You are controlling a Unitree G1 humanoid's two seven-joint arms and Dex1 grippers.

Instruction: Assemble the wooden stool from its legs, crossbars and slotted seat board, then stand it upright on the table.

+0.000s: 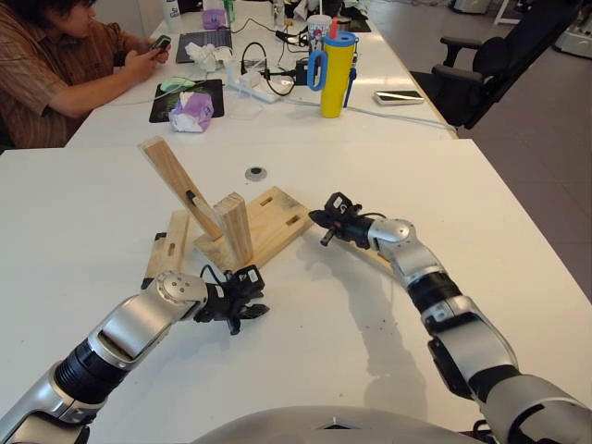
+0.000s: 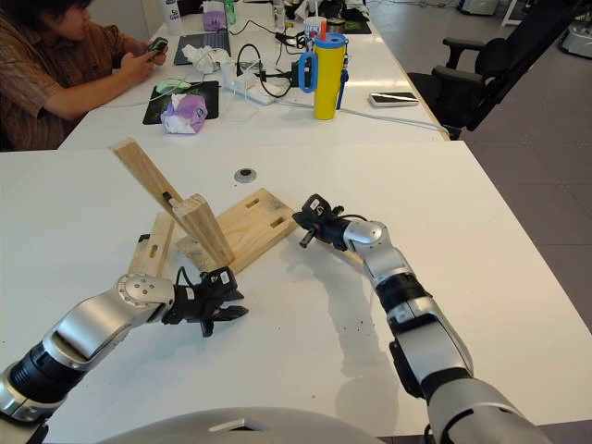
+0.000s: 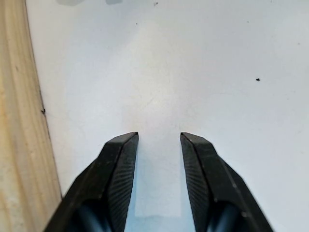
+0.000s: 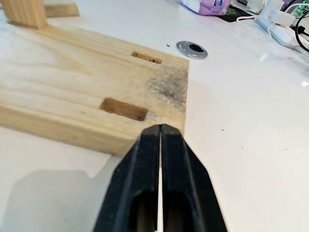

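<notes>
Slots show clearest from my right wrist: two rectangular cut-outs [image 4: 124, 108] in the pale, flat wooden seat board [image 4: 63, 82], with a grey smudge near its corner. My right tool [image 4: 160, 126] is clenched, its black fingers pressed together, and its tip sits at the board's right edge. I cannot tell whether it touches the wood. Beyond the board's corner lies one small round metal grommet [image 4: 192, 49].

From my left wrist I see my left tool [image 3: 159, 137] released, its ribbed black fingers [image 3: 120, 179] apart over the bare white surface [image 3: 217, 72]. An edge of pale wood [image 3: 19, 145] runs just beside it, though I cannot tell which piece it is.

The head views add what the wrists miss. The board lies flat mid-surface, between my two tools. On its left part stands one short square-cut wooden leg [image 1: 234, 227], roughly upright. One longer wooden leg [image 1: 176, 180] leans against it, tilting up toward the far left. One notched wooden bar [image 1: 166, 248] lies flat on the surface, just left of the board.

I count one board, two raised legs, two flat bars.
</notes>
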